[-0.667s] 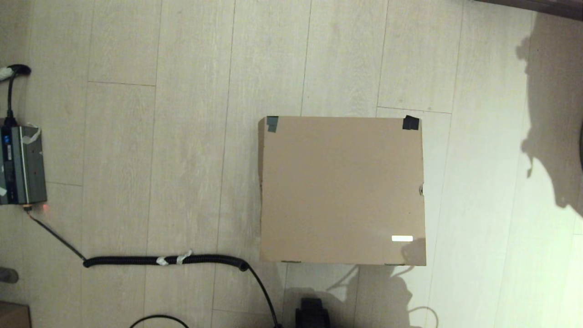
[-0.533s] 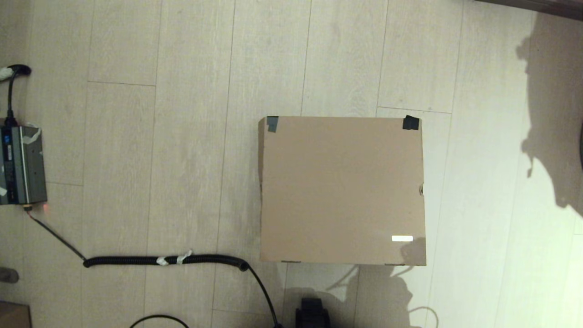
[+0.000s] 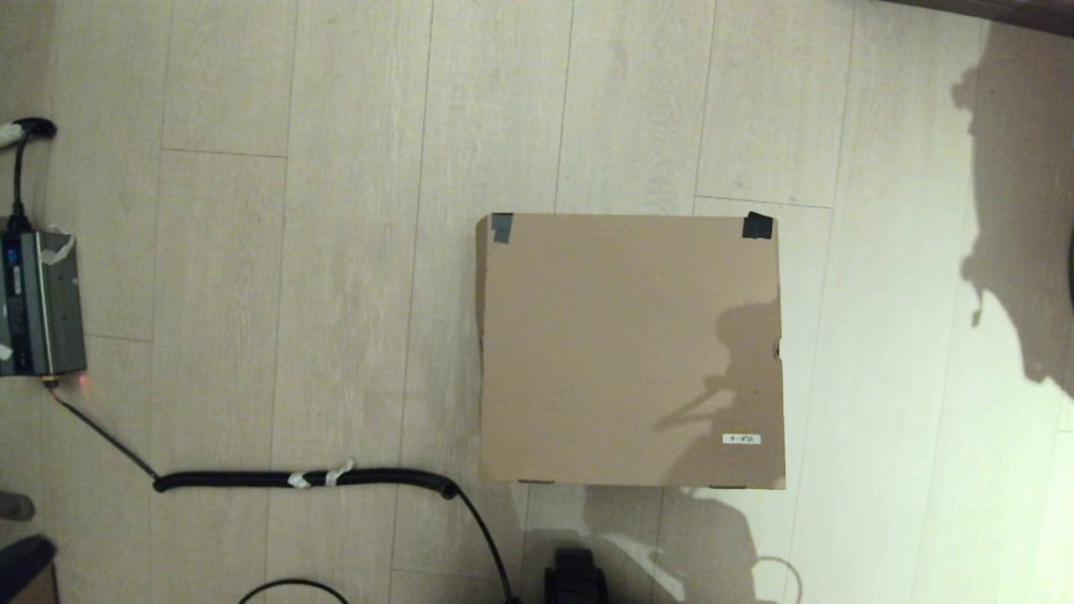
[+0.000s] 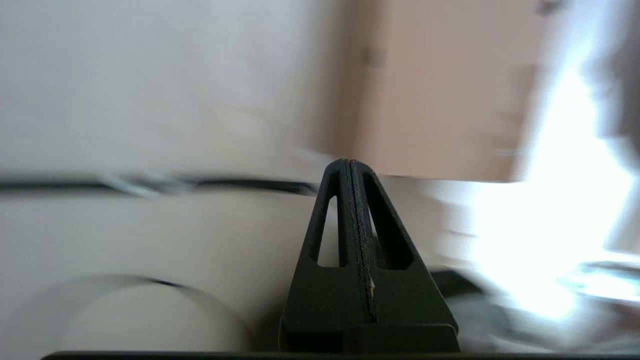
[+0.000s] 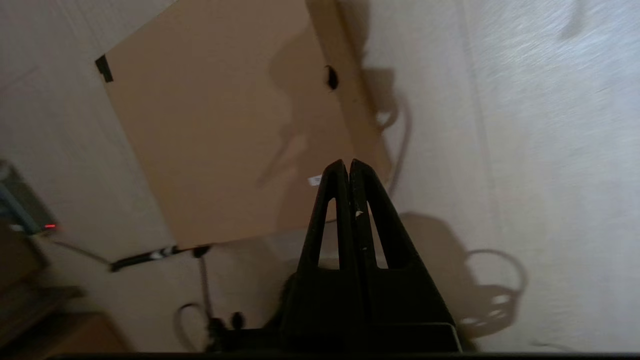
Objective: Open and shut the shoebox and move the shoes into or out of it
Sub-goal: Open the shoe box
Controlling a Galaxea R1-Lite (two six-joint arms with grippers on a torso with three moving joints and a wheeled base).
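Observation:
The brown cardboard shoebox [image 3: 629, 348] sits closed on the floor, dark tape on its two far lid corners and a small white label [image 3: 742, 439] near its front right corner. The shoes are hidden. My right gripper [image 5: 348, 162] is shut and empty, held above the floor near the shoebox [image 5: 230, 140] at its labelled corner. My left gripper [image 4: 348, 161] is shut and empty, well above the floor to the front left of the shoebox [image 4: 440, 95]. In the head view only a dark bit of the left arm [image 3: 25, 555] shows at the bottom left edge.
A black coiled cable [image 3: 302, 479] runs across the floor left of the box to a grey power unit [image 3: 38, 304] at the left edge. A dark robot part [image 3: 576, 575] sits at the bottom centre. A small brown box corner [image 3: 38, 587] lies bottom left.
A large arm shadow has spread over the right front part of the lid. A dark part of the left arm has come into view at the bottom left. The box has not moved.

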